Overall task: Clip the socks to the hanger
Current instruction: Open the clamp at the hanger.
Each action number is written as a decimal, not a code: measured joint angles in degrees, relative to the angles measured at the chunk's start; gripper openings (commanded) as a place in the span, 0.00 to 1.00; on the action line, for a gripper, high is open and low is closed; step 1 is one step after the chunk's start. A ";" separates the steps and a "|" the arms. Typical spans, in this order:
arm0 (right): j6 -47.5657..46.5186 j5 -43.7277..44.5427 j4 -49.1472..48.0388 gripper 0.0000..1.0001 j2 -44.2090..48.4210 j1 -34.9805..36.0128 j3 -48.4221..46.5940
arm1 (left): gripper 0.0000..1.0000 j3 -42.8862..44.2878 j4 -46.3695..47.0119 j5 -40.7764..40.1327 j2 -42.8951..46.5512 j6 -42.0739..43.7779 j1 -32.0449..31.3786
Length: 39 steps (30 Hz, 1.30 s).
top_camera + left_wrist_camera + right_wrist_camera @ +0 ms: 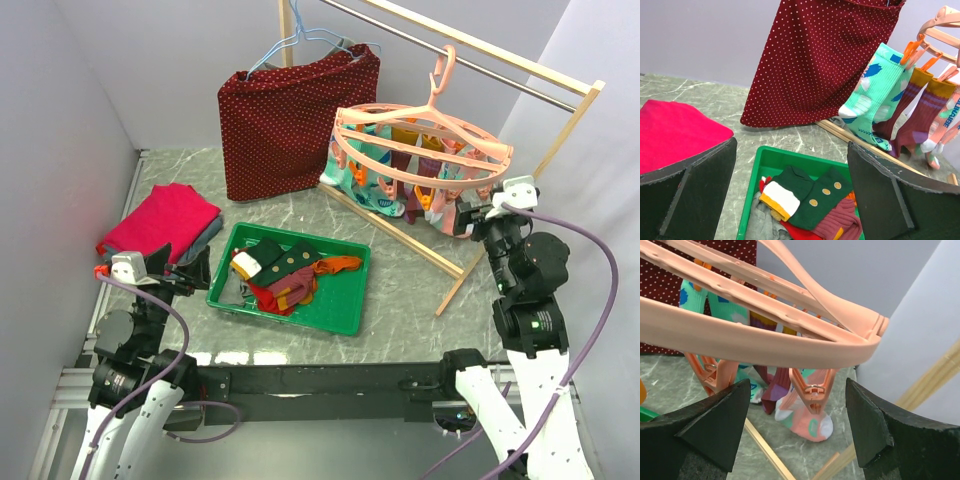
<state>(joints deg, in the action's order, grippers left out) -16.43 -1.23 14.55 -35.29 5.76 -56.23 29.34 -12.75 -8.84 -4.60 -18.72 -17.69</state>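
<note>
Socks (285,272) heaped in green tray (345,322) near table middle, just ahead of left arm: dark green ones with yellow dots on top, white-and-yellow cuff showing, over red, orange, grey and ribbed purple pieces, all touching. Salmon-pink hanger (470,138) hooked on metal rail (480,55) of wooden rack (400,232) at far right, well apart from tray. Hung socks (875,85) already pegged under its ring: two mint patterned ones, then two purple ones with mustard cuffs, pink ones further along. Left gripper (792,150) raised near table's left edge, jaws spread wide, holding nothing, facing tray. Right gripper (797,387) raised just under hanger's ring, jaws also well apart, nothing held; one peg (812,390) hanging between fingers, touching neither, with pink-and-white sock right below it. Dark-red dotted cloth (295,120) on light-blue wire hanger (300,40) at back, lower edge resting on table. Folded pink-red cloth stack (160,218) at left, just beside tray's far-left corner
</note>
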 measured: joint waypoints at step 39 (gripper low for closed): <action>0.09 -5.01 0.76 0.76 -3.80 -3.96 -3.63 | 0.96 0.00 0.02 0.76 -0.02 0.02 -0.02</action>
<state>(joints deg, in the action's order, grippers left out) -16.34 -6.24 15.31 -39.09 1.80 -59.86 29.34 -12.73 -8.08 -4.62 -18.70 -17.72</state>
